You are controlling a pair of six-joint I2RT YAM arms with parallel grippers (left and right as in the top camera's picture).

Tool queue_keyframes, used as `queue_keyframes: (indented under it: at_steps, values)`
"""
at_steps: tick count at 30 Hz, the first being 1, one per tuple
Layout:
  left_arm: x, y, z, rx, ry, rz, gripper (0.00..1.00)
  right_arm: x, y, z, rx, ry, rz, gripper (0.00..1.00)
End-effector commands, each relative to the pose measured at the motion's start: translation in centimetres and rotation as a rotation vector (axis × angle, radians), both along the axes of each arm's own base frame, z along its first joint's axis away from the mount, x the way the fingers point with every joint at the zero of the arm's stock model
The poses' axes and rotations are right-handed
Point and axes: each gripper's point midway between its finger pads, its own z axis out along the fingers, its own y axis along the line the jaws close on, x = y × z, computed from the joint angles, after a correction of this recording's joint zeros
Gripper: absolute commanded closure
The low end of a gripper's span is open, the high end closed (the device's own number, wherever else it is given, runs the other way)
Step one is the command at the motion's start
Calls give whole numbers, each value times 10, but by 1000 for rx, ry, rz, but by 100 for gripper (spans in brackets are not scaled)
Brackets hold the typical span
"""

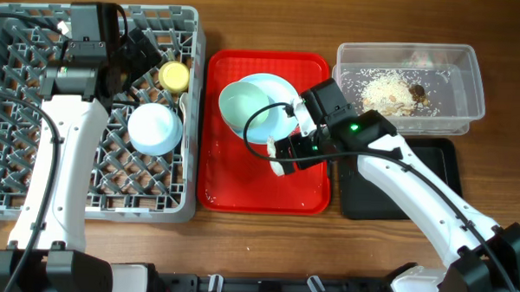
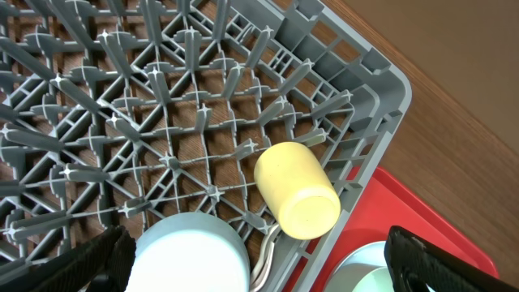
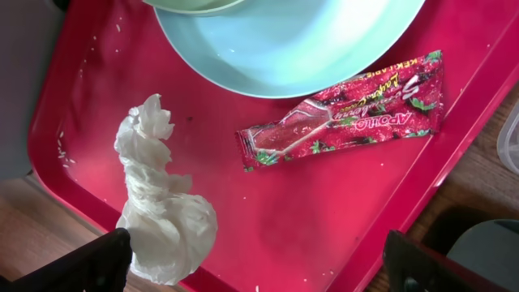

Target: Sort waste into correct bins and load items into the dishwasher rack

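Upper left, the left gripper [image 1: 142,51] hangs wide open and empty over the dishwasher rack [image 1: 145,203], the yellow cup [image 1: 174,75] lying inside it. Centre frame, bowl [image 1: 244,106] and plate [image 1: 284,88] sit on the red tray [image 1: 241,184]. The right gripper [image 1: 286,156], jaws spread, has the tissue clinging to one finger above the wrapper [image 3: 349,113]. Upper right, rice scraps [image 1: 388,90] lie in the clear tub [image 1: 470,93].

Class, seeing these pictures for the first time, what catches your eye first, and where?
The bright red tray in the middle stands out, carrying a light blue plate with a pale bowl on it, plus a red printed wrapper, while a crumpled white tissue clings to the right gripper. To its left, the big grey rack holds a yellow cup; at upper right, a clear tub contains rice scraps.
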Motion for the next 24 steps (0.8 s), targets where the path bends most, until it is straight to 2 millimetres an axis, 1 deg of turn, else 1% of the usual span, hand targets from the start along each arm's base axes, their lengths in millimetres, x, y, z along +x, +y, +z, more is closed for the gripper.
queue_keyframes:
  at_steps: [1,2,5,6,7,8,9,11,12,13,14,16,17,18,19,20,21,23,24]
  values:
    - [1,2,9,9,-22,0,0,-7,11,-1,59,54,8,0]
    - [1,2,8,9,-21,0,0,-9,14,4,78,58,20,0]
    - [1,2,9,9,-22,1,0,-4,17,24,108,11,20,0]
    - [1,0,8,-2,-23,-4,0,0,20,39,142,-23,22,0]
    - [1,-1,8,-10,-22,-10,0,3,25,60,210,-58,32,1]
    - [1,-2,8,-11,-23,-11,0,5,28,73,254,-80,38,0]
    - [1,-2,8,-14,-23,-11,0,8,29,94,323,-114,46,0]
    - [-1,-16,5,-80,-8,-59,0,10,26,123,433,-154,53,0]
    - [0,-27,5,-125,-10,-102,0,10,23,131,470,-157,53,0]
    - [0,-51,8,-217,-17,-218,20,10,15,141,522,-158,46,0]
    - [-2,-64,9,-278,-16,-262,0,12,9,148,562,-156,40,0]
    - [-10,-93,16,-423,-10,-369,0,12,-2,165,668,-164,86,0]
    - [-14,-108,21,-490,-15,-442,9,11,-6,172,719,-166,110,0]
    - [-20,-122,27,-546,-21,-515,26,10,-9,180,773,-168,130,0]
    - [-29,-140,35,-639,-15,-588,43,8,-16,193,846,-183,166,0]
    - [-38,-154,44,-720,-13,-650,44,9,-22,201,890,-203,185,0]
    - [-47,-169,54,-799,-11,-715,40,9,-27,208,922,-214,193,0]
    - [-60,-195,67,-890,-3,-812,37,9,-32,214,955,-225,203,0]
    - [-64,-203,70,-911,6,-833,38,9,-32,214,956,-224,205,0]
